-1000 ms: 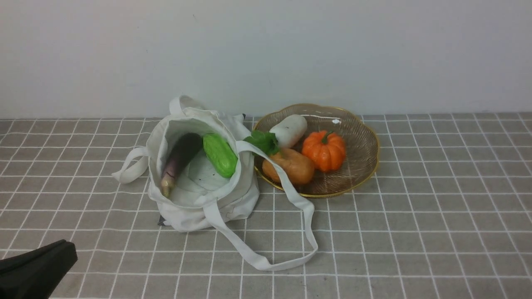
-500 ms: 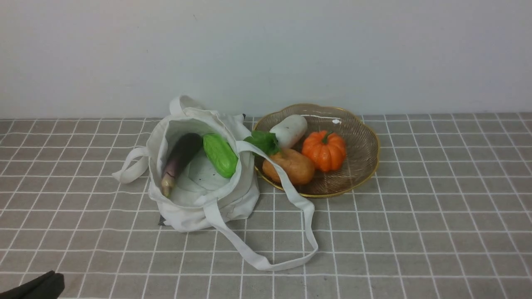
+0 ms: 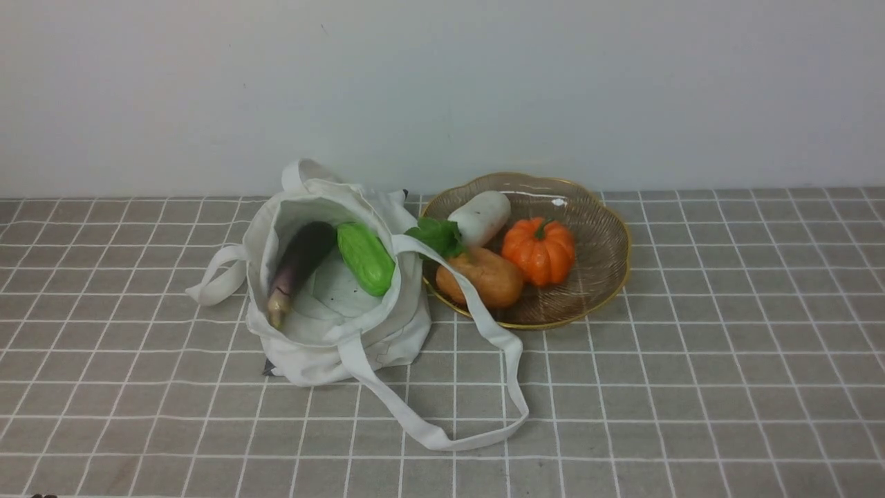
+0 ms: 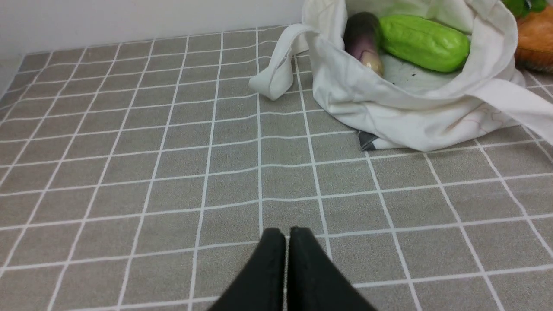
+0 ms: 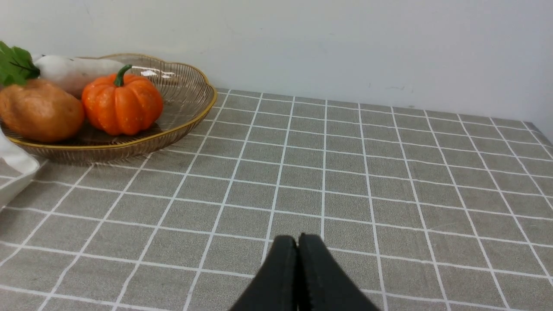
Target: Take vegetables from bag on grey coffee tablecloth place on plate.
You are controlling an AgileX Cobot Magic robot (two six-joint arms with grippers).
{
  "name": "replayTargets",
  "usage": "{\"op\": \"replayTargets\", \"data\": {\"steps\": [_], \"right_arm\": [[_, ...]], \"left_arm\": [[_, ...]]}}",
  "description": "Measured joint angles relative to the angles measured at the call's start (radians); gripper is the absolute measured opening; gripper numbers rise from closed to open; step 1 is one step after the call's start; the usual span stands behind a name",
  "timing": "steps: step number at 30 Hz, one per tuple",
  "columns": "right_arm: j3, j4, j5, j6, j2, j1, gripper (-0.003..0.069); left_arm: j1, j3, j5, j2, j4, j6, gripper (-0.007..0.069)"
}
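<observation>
Two vegetables, eggplant [image 3: 301, 266] and gourd [image 3: 366, 259], are in the bag [image 3: 408, 332], left of frame centre; eggplant slants toward lower left, where the closed left hand [image 4: 287, 236] is nearer than the closed right [image 5: 298, 242].

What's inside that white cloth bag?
The off-white cloth bag holds a slim dark purple eggplant and a bright green ridged gourd. Its deepest part, behind and beneath them, is hidden, so anything further in can't be seen.
</observation>
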Motion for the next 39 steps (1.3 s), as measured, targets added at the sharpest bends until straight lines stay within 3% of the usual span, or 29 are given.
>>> {"op": "replayTargets", "data": {"steps": [21,39], "right_arm": [[0.000,0.000,0.000,0.000,0.000,0.000,-0.0015],[0.000,0.000,0.000,-0.003,0.000,0.000,-0.0015]], "left_arm": [[-0.046,0.001,-0.007,0.000,-0.002,0.001,-0.0005],[-0.001,0.001,-0.007,0.000,-0.002,0.001,-0.0005]]}}
